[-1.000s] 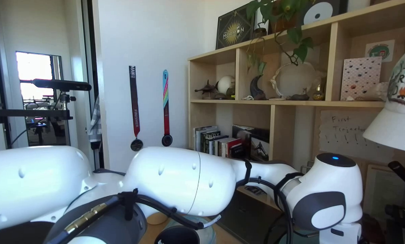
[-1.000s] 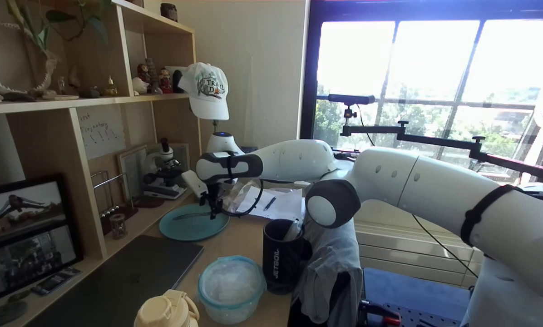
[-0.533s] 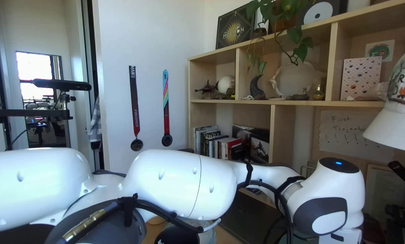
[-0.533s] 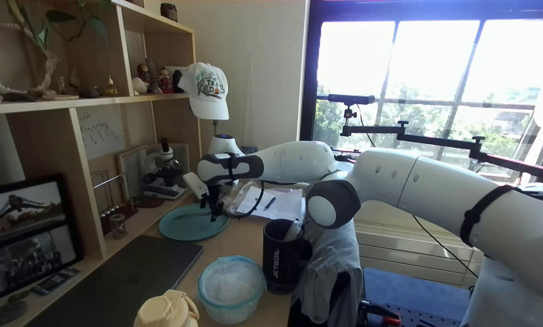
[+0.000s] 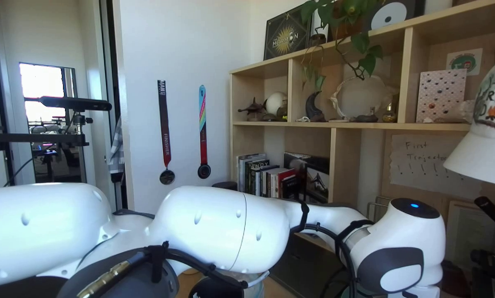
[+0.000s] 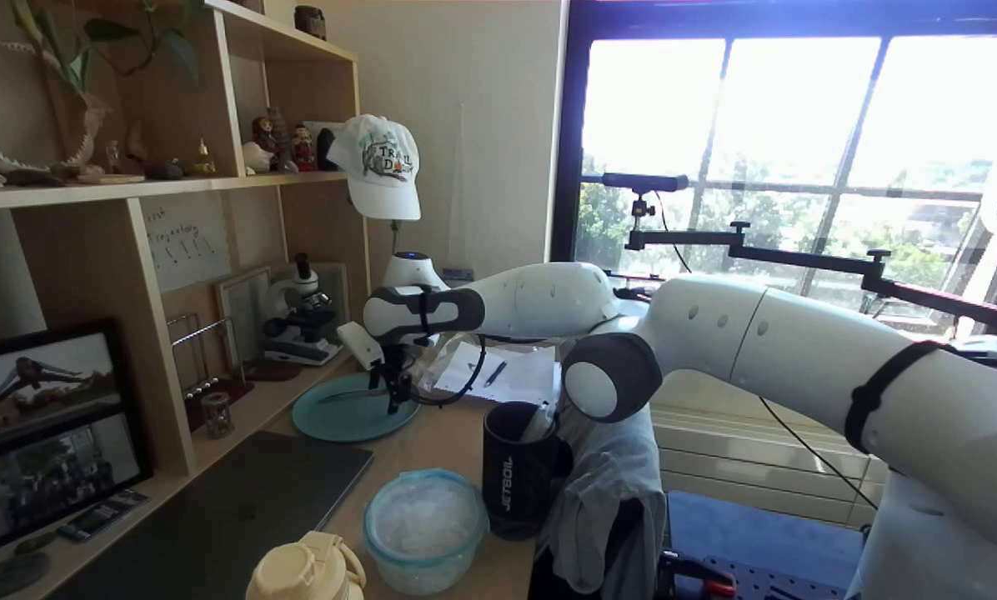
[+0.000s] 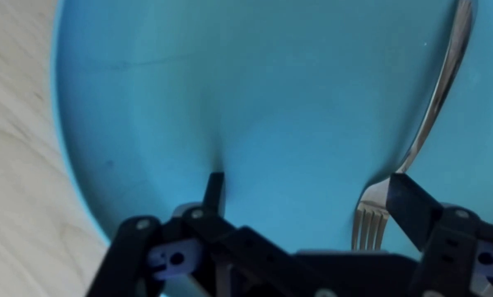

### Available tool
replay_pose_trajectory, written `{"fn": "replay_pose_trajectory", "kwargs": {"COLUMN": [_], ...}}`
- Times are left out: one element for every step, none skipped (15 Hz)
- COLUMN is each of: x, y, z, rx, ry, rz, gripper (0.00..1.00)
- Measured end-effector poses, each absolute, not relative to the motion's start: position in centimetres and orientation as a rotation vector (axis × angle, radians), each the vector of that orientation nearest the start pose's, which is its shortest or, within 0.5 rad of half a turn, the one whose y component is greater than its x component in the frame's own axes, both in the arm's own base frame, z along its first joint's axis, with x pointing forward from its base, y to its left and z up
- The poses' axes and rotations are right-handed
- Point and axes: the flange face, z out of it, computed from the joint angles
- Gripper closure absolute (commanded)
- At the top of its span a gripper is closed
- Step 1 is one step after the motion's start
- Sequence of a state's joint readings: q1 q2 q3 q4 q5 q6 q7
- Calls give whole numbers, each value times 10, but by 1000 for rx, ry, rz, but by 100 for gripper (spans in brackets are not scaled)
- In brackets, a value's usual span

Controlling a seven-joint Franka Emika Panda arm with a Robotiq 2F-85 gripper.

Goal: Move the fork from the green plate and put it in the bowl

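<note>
- While the claw (image 7: 307, 175) hangs above the green plate (image 7: 296, 123) in the wrist view, its two fingers stand wide apart.
- Wrist view, cont.: the fork (image 7: 434, 101) lies on the green plate, handle toward the upper right of frame, tines toward the bottom. Finger at frame right overlaps part of the fork's neck and head; cannot tell whether they touch. Finger at frame left is over plain plate surface. Wood-grained counter (image 7: 19, 165) visible past the rim.
- In an exterior view, the robot arm (image 6: 540, 300) carries the claw low at the right side of the plate; fork shows as a thin streak on it. The bowl (image 6: 425, 537), clear-walled with a teal rim, stands on the counter, well apart from the plate and just beside a black Jetboil mug (image 6: 507, 475). A cream bottle (image 6: 298, 571) is near the bowl, cut by the lower edge. A pen (image 6: 495, 373) lies on papers (image 6: 536, 371) to the right of the plate.
- In an exterior view, the arm's wrist joint (image 5: 417, 231) meets the lower edge, a blue light (image 5: 414, 205) on its top; bowl and mug partly seen beneath the arm. Two medals (image 5: 204, 171) hang on the wall (image 5: 181, 37) beside a wooden bookcase (image 5: 332, 157).
</note>
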State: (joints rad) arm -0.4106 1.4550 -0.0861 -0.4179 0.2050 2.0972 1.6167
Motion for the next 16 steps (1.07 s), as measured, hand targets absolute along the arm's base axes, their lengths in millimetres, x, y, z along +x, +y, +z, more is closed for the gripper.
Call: {"fn": "replay_pose_trajectory", "kwargs": {"x": [751,751,751,751,751,751,751,751,751,751,751,751,751,751,751,752], "y": [-341,-340,-340,-340,-340,-340,-340,-340,-340,-340,-340,-341,-341,-342,-343,-344], "z": [167,167,167,167,167,167,167,167,167,168,168,168,168,169,170,171], "rx": [-1441,-1441,-1440,-1440,-1440,-1440,-1441,-1441,-1441,-1440,-1439,-1437,-1435,-1432,-1428,-1423], "ry": [2545,2545,2545,2545,2545,2545,2545,2545,2545,2545,2544,2543,2542,2539,2536,2532], "rz": [-187,-186,-186,-186,-185,-185,-185,-185,-185,-186,-188,-191,-196,-204,-214,-225], "gripper": [0,0,0,0,0,0,0,0,0,0,0,0,0,0,0,0]}}
